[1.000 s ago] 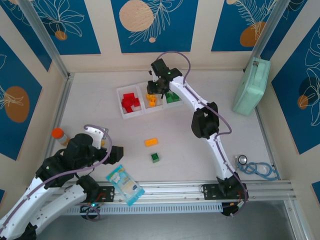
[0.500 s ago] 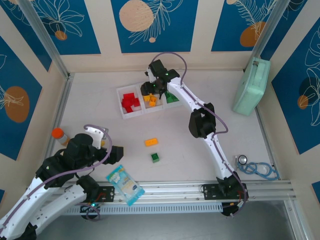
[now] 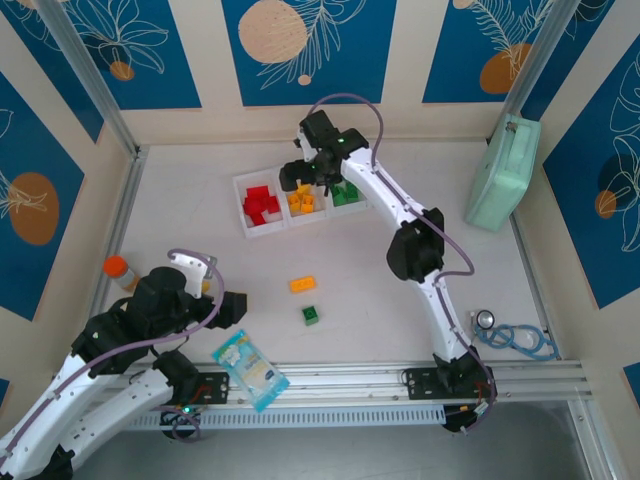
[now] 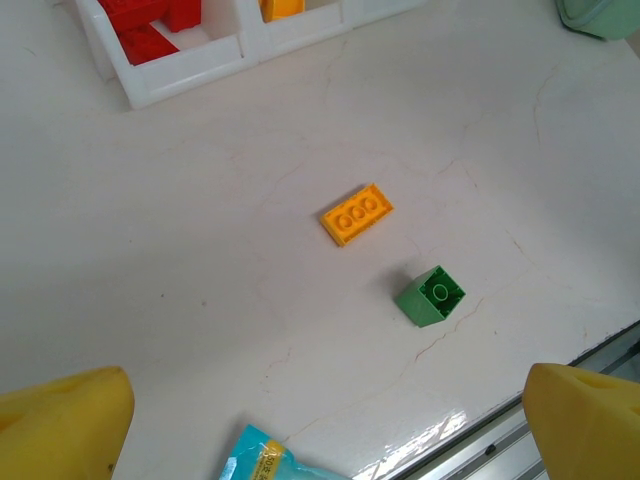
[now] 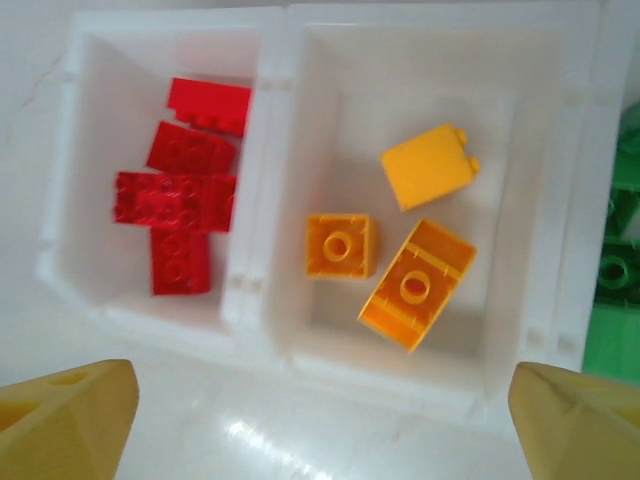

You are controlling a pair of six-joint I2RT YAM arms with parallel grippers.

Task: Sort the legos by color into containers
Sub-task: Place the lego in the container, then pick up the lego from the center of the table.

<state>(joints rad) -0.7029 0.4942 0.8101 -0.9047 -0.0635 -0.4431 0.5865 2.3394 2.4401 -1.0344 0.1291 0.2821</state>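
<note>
On the pale, faintly cracked table [image 3: 200, 200], boxed in by cream walls with blue leaf-patterned panels [image 3: 310, 45] and a metal rail [image 3: 400, 372] along the near edge, the white tray [image 3: 238, 195] sits at the far middle. Its left compartment holds red legos [image 3: 262, 204], the middle one orange legos [image 3: 303, 202] and the right one green legos [image 3: 346, 195]. A loose orange brick [image 3: 302, 284] and a loose green brick [image 3: 312, 315] lie apart on the open surface nearer the arms.

The right gripper [image 5: 325, 420] hangs over the tray, its jaws spread wide with nothing between them. The left gripper [image 4: 330, 430] hovers at the near left, jaws also wide apart and empty.

A mint-green case [image 3: 503, 172] leans at the far right wall. A blue-and-white snack packet [image 3: 250, 370] lies on the near rail.

In the right wrist view the green compartment is cut off at the right edge. In the top view the right arm covers part of the tray's far side. An orange-capped bottle [image 3: 118, 268] stands half hidden behind the left arm, and a blue looped object [image 3: 515, 338] at the near right is too small to identify.
</note>
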